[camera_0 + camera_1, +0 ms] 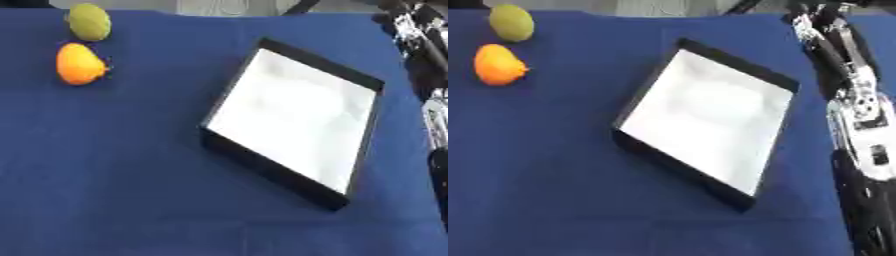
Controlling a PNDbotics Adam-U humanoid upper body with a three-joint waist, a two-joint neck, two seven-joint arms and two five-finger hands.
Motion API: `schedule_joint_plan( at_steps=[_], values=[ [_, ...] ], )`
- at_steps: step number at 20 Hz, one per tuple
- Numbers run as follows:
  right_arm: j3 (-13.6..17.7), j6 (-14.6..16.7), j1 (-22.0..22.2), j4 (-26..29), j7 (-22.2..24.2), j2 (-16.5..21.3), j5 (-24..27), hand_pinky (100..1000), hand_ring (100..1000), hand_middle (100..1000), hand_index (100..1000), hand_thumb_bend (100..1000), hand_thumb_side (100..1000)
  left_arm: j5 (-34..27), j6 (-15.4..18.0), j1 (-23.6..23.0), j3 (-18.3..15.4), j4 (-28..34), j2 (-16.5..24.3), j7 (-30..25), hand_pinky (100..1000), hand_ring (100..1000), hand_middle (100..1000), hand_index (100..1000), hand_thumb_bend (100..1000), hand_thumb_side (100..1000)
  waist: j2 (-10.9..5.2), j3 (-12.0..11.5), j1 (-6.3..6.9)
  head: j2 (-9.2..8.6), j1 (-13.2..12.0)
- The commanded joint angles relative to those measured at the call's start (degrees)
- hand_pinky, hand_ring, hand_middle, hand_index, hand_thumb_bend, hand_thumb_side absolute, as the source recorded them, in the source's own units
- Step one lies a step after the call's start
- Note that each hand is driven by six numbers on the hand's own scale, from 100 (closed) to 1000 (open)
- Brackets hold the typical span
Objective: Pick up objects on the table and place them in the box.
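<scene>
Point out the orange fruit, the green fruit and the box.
orange fruit (80,64), left eye view, its middle.
green fruit (89,21), left eye view, its middle.
box (276,170), left eye view, near black wall.

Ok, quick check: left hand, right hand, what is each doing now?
Left hand: not in view.
Right hand: at the table's far right, away from the box and both fruits; fingers cannot be told, nothing seen in it.

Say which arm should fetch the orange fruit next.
Left, probably: the orange fruit lies far left beside the green fruit, while the right arm runs along the right edge, beyond the box. The left arm is unseen.
</scene>
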State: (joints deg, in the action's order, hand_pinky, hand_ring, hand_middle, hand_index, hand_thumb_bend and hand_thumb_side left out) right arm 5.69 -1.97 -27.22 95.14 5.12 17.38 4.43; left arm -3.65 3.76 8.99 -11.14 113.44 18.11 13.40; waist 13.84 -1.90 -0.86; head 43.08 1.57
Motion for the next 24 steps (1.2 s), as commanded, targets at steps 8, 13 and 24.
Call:
schedule_joint_plan(
  at_steps=[8, 13, 24],
  values=[
    [1.39, -0.02, -1.34, 0.08, -1.56, 1.14, 2.01, 984, 865, 842, 837, 100, 603, 0.61, -0.05, 0.33, -0.55, 1.15, 1.4, 0.19, 761, 693, 759, 782, 100, 702, -0.13, 0.3, 0.29, -0.3, -0.04],
    [1.68, -0.05, -1.45, 0.12, -1.97, 1.65, 1.95, 983, 864, 839, 835, 100, 598, 2.02, 0.0, 0.82, -0.79, 1.15, 3.18, -0.07, 761, 697, 763, 802, 100, 684, 0.0, 0.41, 0.7, -0.1, 0.36],
    [1.16, -0.26, -0.62, -0.61, -1.61, 3.42, 1.1, 982, 863, 839, 834, 100, 599, 11.27, -5.01, 4.39, 3.62, -4.7, 18.12, -8.26, 782, 741, 803, 853, 100, 628, -1.11, -0.23, 2.55, 0.94, 0.77]
  ],
)
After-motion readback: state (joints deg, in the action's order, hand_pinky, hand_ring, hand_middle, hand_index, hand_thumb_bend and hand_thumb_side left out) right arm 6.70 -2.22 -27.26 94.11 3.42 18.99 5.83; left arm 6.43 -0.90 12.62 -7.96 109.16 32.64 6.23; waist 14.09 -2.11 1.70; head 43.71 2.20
